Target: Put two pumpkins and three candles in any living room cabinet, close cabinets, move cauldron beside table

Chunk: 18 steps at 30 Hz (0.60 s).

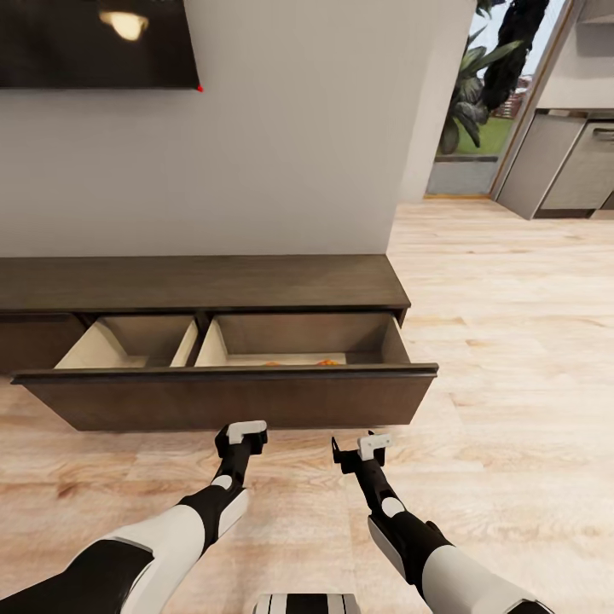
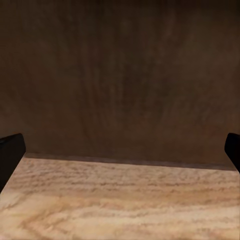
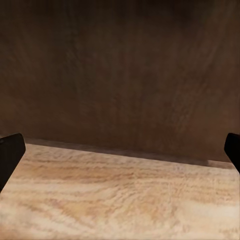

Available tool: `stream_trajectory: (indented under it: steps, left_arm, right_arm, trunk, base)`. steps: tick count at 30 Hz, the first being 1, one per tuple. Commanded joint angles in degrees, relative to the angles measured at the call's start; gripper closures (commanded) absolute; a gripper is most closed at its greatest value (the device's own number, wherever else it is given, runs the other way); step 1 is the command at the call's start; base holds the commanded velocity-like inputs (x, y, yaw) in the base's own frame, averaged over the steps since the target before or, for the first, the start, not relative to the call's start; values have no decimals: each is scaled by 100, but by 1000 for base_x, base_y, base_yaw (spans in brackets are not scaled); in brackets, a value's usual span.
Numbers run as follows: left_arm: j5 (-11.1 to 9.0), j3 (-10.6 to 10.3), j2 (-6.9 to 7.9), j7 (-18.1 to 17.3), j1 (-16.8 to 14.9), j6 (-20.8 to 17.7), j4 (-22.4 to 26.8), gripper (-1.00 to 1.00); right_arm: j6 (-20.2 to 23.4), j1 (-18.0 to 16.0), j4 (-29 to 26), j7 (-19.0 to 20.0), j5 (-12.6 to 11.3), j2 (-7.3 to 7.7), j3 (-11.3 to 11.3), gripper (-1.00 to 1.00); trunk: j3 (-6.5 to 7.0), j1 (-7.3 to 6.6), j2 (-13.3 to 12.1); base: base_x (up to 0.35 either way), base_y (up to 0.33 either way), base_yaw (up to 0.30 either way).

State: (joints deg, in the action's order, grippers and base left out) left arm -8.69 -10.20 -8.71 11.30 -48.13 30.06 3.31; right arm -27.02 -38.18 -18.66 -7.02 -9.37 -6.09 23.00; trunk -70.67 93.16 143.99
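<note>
The cabinet (image 1: 205, 286), a long, low dark-brown wooden unit, is set against the pale wall. Its wide drawer (image 1: 230, 396) is pulled out, with a flat, handleless front and a pale wood interior split by a divider into two compartments. In the right-hand compartment, the orange tops of the pumpkins (image 1: 327, 362) are just seen above the drawer front, lying close to it.
</note>
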Motion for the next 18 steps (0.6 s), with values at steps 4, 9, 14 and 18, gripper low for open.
stream_trajectory:
  steps: [4, 9, 14, 18]
  left_arm:
    - [-46, -52, 1, 22, -4, 18, -5, -100]
    - [-46, -52, 1, 22, -4, 16, -5, -100]
    - [-50, -52, 1, 22, -4, 11, -5, -100]
    - [-49, -52, 1, 22, -4, 10, -5, -100]
  right_arm:
    - [-23, -5, 10, -24, -56, 3, 48, -100]
    - [-23, -5, 7, -20, -56, 3, 47, -100]
    - [-12, -5, 11, -19, -56, 3, 47, -100]
    - [-7, -5, 11, -18, -56, 3, 46, -100]
  trunk:
    - [-4, -1, 2]
    - [-4, -1, 2]
    - [-4, -1, 2]
    - [-4, -1, 2]
  base:
    - [11, 0, 0]
    - [199, 0, 0]
    - [311, 0, 0]
    - [322, 0, 0]
